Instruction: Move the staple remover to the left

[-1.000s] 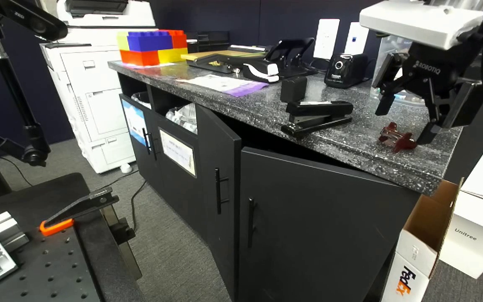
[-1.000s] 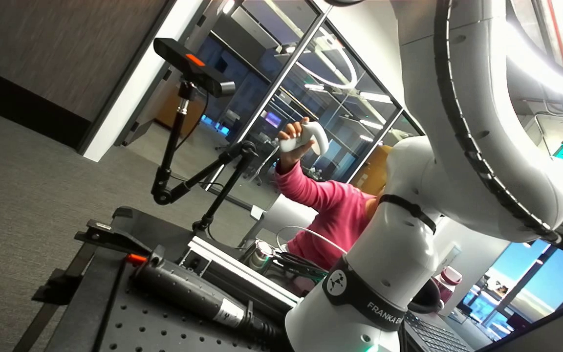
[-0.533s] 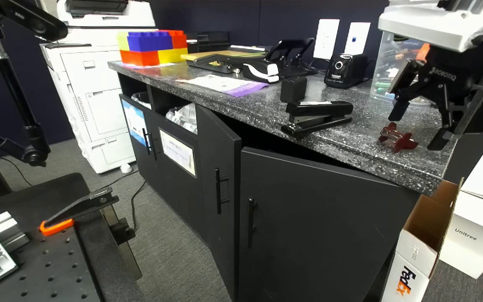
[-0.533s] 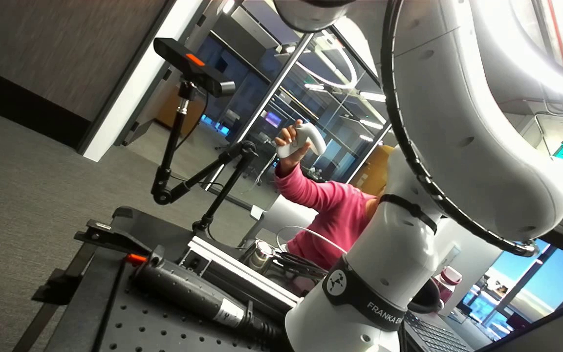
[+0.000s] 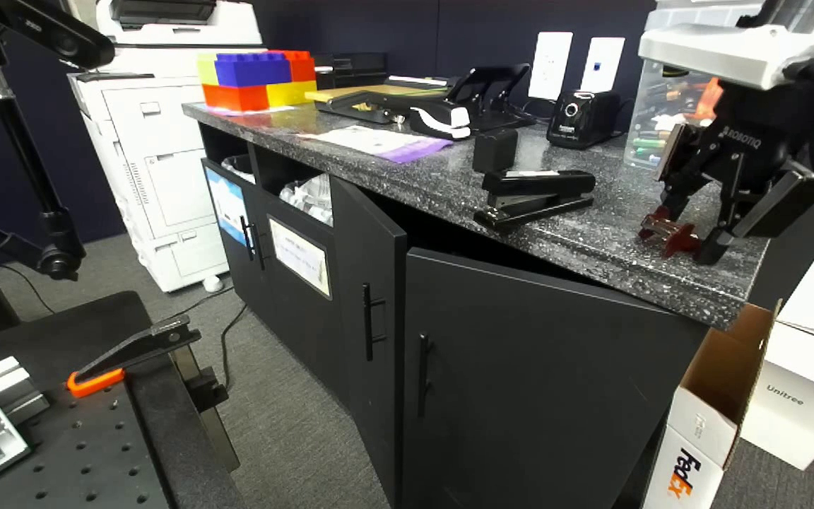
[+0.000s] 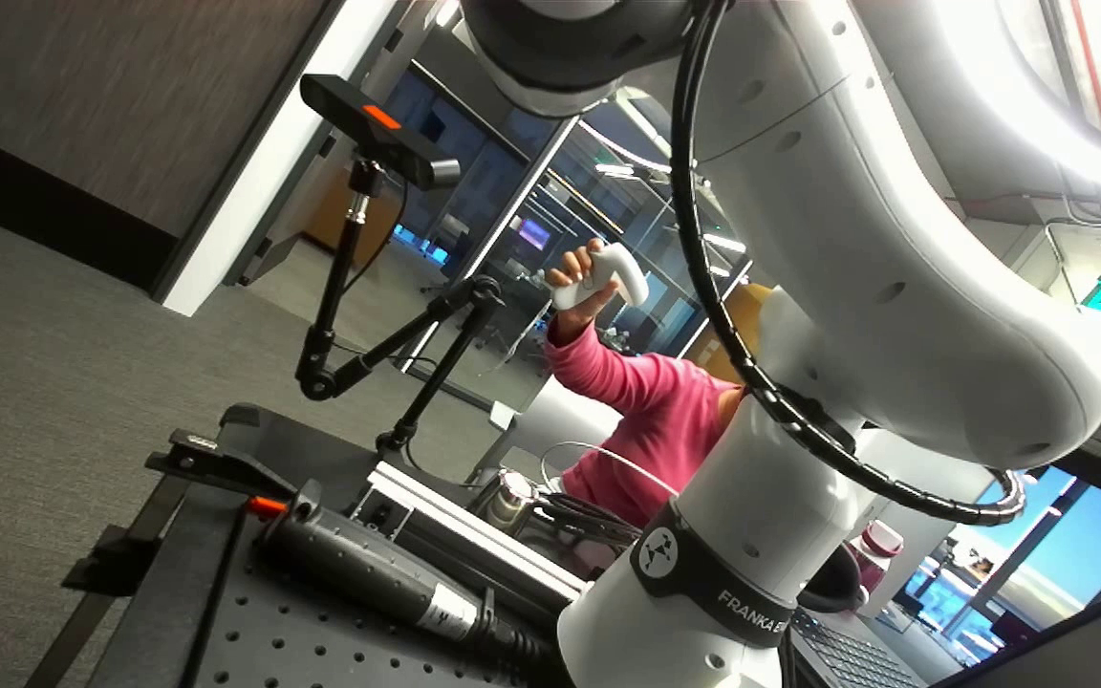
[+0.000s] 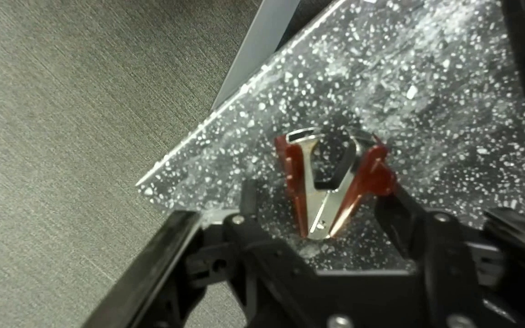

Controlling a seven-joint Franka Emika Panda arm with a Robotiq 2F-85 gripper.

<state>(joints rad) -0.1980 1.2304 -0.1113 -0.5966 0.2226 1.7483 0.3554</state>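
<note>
The staple remover (image 5: 679, 240) is small and dark red and lies on the speckled dark countertop (image 5: 605, 244) near its end. In the wrist view the staple remover (image 7: 319, 212) shows red handles and silver metal claws, with its narrow end toward the gripper's base. My gripper (image 5: 689, 232) is low at the counter with one finger on each side of the remover. In the wrist view my gripper (image 7: 321, 193) is open; a gap shows at the left finger, while the right finger overlaps the right handle, and I cannot tell whether it touches.
A black stapler (image 5: 538, 194) lies left of the remover. A small black block (image 5: 495, 150), a black pencil sharpener (image 5: 582, 120) and a clear bin of markers (image 5: 651, 134) stand behind. The counter's edge (image 7: 217, 114) runs close by. A cardboard box (image 5: 714, 396) stands below.
My gripper first shifted right, away from over the remover, then came down around it, and its fingers now look closer together. The arm has swung lower in an exterior view. The remover has not moved visibly.
</note>
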